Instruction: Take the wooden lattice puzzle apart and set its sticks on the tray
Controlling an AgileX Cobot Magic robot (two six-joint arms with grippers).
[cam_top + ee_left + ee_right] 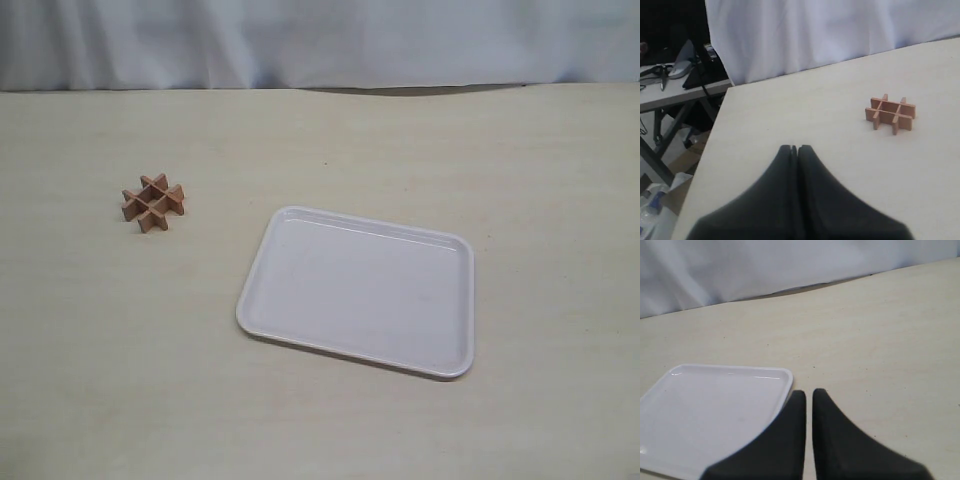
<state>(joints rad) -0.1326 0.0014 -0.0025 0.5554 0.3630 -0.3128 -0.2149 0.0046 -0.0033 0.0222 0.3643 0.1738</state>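
Note:
The wooden lattice puzzle stands assembled on the table at the left, a small reddish-brown hash of crossed sticks. In the left wrist view the puzzle lies well ahead of my left gripper and off to one side. That gripper's black fingers are pressed together and hold nothing. The white tray lies flat and bare at the centre right. My right gripper hovers by a corner of the tray, its fingers almost touching with only a thin slit between them and nothing in it. Neither gripper shows in the exterior view.
A white curtain hangs behind the far table edge. The left wrist view shows the table's side edge, and beyond it a grey side table with cables and clutter on the floor.

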